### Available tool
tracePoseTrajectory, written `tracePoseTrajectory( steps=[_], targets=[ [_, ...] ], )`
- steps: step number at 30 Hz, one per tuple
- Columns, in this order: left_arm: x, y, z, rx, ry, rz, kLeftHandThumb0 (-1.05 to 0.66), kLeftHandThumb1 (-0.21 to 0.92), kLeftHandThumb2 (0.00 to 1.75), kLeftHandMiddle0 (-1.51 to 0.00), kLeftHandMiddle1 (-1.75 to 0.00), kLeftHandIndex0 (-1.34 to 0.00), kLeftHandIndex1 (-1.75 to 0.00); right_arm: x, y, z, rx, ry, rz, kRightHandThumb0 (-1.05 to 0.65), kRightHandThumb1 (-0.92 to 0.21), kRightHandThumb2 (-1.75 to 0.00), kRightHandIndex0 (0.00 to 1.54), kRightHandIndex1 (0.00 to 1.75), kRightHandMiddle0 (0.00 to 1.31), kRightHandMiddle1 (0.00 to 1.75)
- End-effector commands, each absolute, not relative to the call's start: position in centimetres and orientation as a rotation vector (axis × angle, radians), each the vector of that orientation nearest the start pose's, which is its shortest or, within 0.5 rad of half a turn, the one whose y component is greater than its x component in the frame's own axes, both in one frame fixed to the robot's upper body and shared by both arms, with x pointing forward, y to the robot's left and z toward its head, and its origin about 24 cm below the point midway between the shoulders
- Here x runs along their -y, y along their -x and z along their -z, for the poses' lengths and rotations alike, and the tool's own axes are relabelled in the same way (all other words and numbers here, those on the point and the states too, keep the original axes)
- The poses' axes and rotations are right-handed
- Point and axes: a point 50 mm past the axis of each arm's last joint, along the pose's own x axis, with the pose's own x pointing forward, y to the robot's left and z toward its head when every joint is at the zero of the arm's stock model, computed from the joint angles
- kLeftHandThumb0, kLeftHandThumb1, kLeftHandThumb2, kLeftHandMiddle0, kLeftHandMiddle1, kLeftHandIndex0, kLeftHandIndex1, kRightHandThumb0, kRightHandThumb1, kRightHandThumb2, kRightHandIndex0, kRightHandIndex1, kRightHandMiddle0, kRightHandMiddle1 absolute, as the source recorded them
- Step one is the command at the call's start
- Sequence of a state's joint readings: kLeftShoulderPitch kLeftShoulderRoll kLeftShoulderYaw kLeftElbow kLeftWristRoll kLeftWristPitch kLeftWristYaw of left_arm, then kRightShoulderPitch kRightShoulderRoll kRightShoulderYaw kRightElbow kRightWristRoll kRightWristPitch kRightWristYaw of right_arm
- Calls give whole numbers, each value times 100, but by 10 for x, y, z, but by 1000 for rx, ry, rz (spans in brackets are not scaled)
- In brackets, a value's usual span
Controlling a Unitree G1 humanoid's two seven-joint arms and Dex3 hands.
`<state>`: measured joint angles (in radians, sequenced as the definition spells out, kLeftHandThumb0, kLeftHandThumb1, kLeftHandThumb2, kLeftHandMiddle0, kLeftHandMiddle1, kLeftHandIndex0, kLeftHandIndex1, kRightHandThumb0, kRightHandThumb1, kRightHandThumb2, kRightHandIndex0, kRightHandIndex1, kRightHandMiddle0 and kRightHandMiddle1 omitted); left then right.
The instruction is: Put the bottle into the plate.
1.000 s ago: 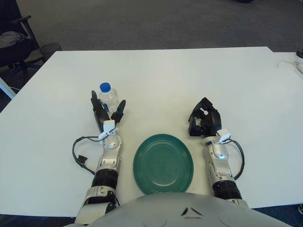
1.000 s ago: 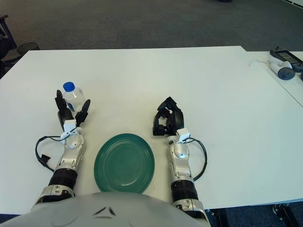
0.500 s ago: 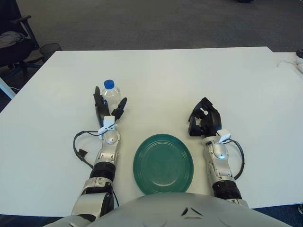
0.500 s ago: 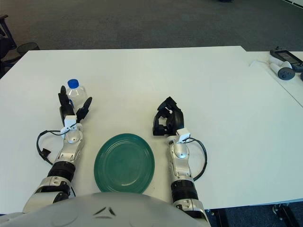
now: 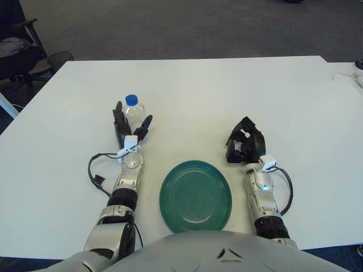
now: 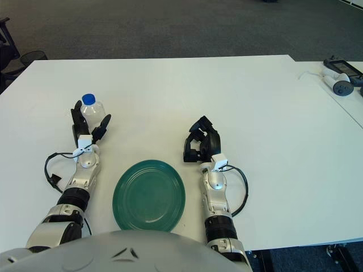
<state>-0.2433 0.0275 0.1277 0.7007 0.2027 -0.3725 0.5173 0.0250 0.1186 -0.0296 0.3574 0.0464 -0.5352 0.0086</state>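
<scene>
A clear plastic bottle with a blue cap stands upright on the white table, left of centre. My left hand reaches up to it from the near side, fingers spread; one black finger shows on the bottle's left and another on its right, low against the body. I cannot tell whether they touch it. The green plate lies near the front edge, between my two forearms. My right hand shows to the right of the plate, fingers curled, holding nothing.
A black cable loops beside my left wrist. Small grey devices lie on the adjoining table at far right. An office chair and a dark bin stand off the table's far left corner.
My left hand has slid forward and slightly right, closing in on the bottle. The bottle has shifted a little away with it. The right hand and plate have not moved.
</scene>
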Motion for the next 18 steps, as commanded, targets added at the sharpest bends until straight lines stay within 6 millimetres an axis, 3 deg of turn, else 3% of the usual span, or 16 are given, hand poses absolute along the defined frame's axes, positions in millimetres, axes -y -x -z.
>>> tracePoseTrajectory(
  steps=[1,18],
  targets=[
    [-187,-260,37,-160,-229,-507,-105,91,6,0,-67,0,-66,128,-209,28,2,-214,100,0,6,-172,92,165,67,175],
    [-191,-262,36,-151,-252,-512,-105,90,4,0,-74,0,-78,128,-208,27,5,-224,98,0,3,-169,89,167,64,175]
  ],
)
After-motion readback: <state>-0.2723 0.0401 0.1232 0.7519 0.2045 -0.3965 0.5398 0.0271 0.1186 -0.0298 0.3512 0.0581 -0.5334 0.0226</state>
